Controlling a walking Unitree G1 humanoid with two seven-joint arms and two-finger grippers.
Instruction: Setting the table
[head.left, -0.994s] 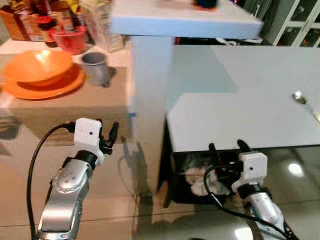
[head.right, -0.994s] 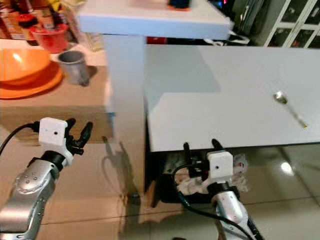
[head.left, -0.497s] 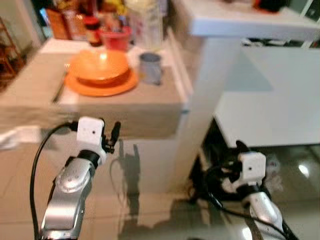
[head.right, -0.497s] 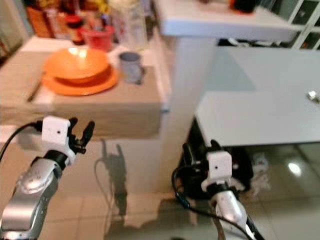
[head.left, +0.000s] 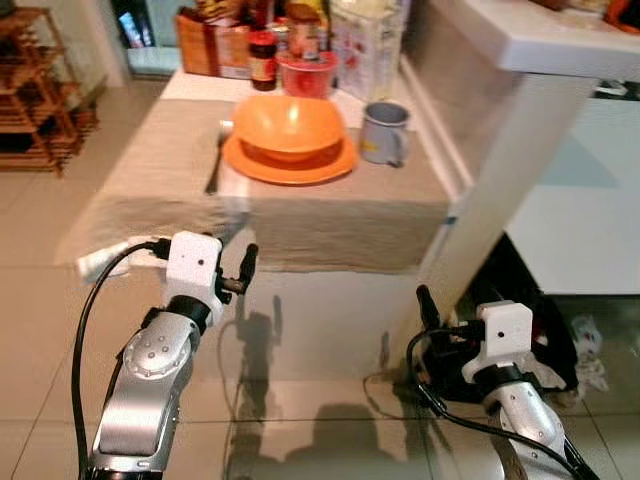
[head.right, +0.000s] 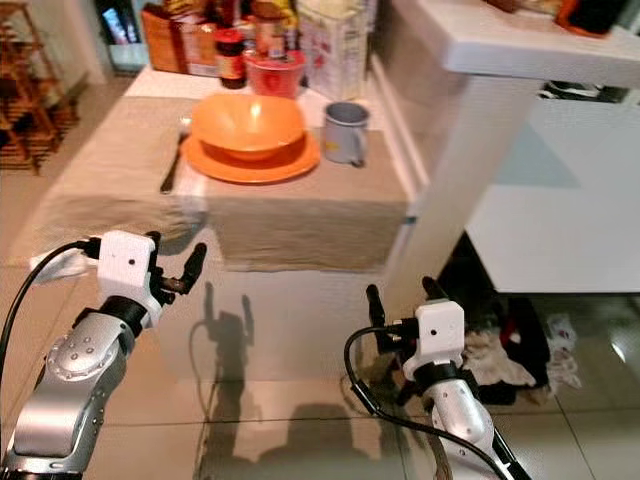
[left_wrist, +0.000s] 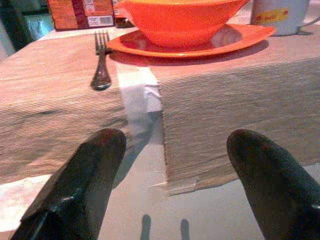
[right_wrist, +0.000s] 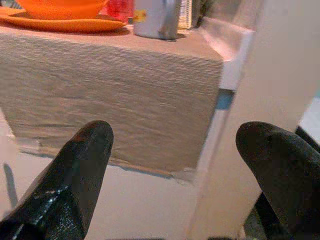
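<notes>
Each arm is a silver, segmented metal shell ending in a white, box-shaped wrist housing with a small dark round lens on its face. The left gripper (head.left: 232, 275) and right gripper (head.left: 440, 310) each carry two long, rounded, glossy black fingers (left_wrist: 82, 187). A black cable loops from each wrist housing back along the forearm.

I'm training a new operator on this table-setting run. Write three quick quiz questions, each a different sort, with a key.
1. True or false: the orange bowl sits on the orange plate.
2. Which lies to the robot's left of the plate: A) a spoon, B) the fork, C) a knife?
3. Fill in: the grey mug stands to the robot's ____ of the plate.

Key: 1 true. 2 B. 3 right. Both the left gripper and right gripper hang open, below the table edge.
</notes>
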